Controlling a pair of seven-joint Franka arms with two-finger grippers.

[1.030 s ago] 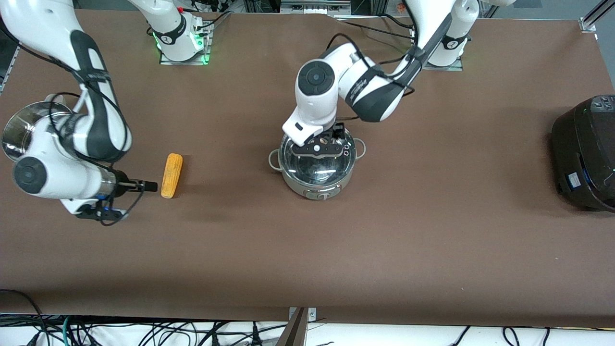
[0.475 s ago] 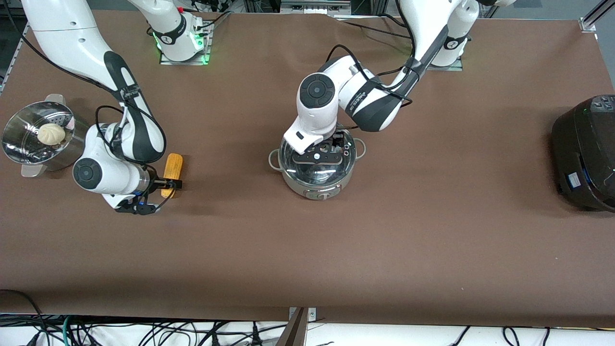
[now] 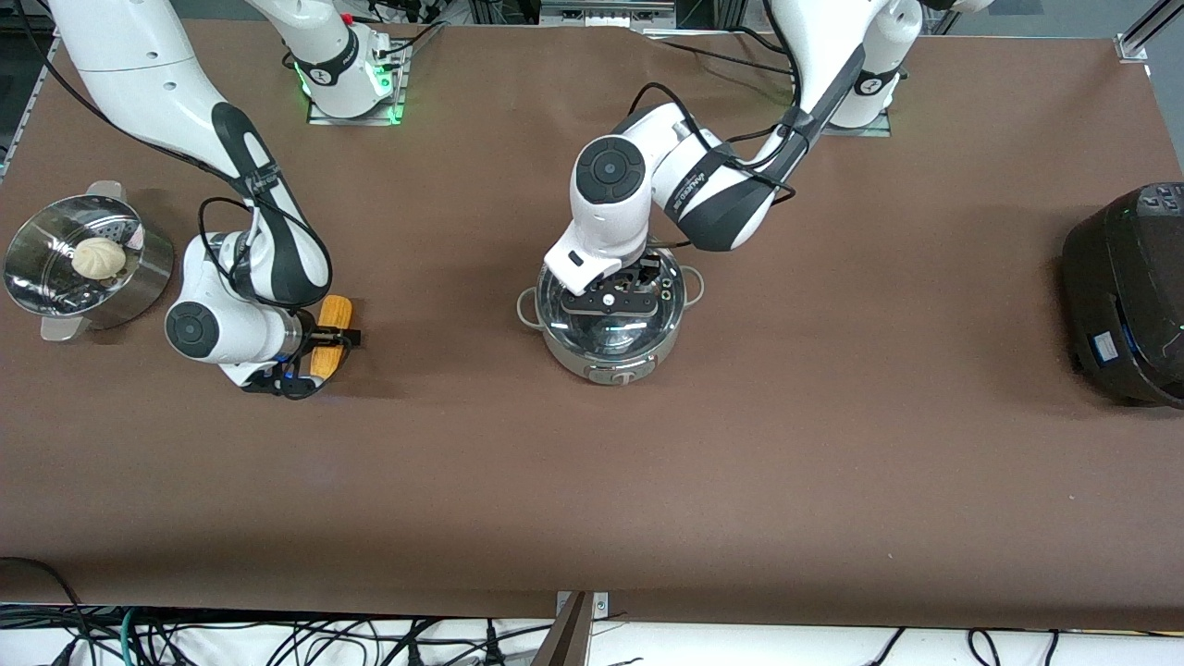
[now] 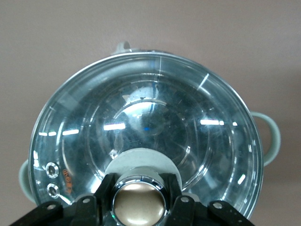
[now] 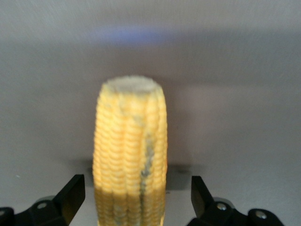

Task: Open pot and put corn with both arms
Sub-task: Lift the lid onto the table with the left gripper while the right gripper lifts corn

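The steel pot (image 3: pixel 610 347) stands mid-table with its glass lid (image 4: pixel 146 122) on. My left gripper (image 3: pixel 615 298) is right over the lid, its fingers (image 4: pixel 109 183) shut against both sides of the beige knob (image 4: pixel 139 205). The corn (image 3: pixel 335 310) lies on the table beside the pot, toward the right arm's end. My right gripper (image 3: pixel 335 339) is low over the cob and open. In the right wrist view the corn (image 5: pixel 129 141) runs between my gripper (image 5: pixel 136 188), with a gap between it and each finger (image 5: pixel 75 188).
A perforated steel steamer (image 3: pixel 139 277) with a white bun (image 3: pixel 98 256) stands at the right arm's end of the table. A big black cooker (image 3: pixel 1124 296) stands at the left arm's end. Bare brown table lies nearer the camera.
My right arm has swung from beside the steamer to the corn, and its open gripper now straddles the cob. The left gripper has closed on the lid knob.
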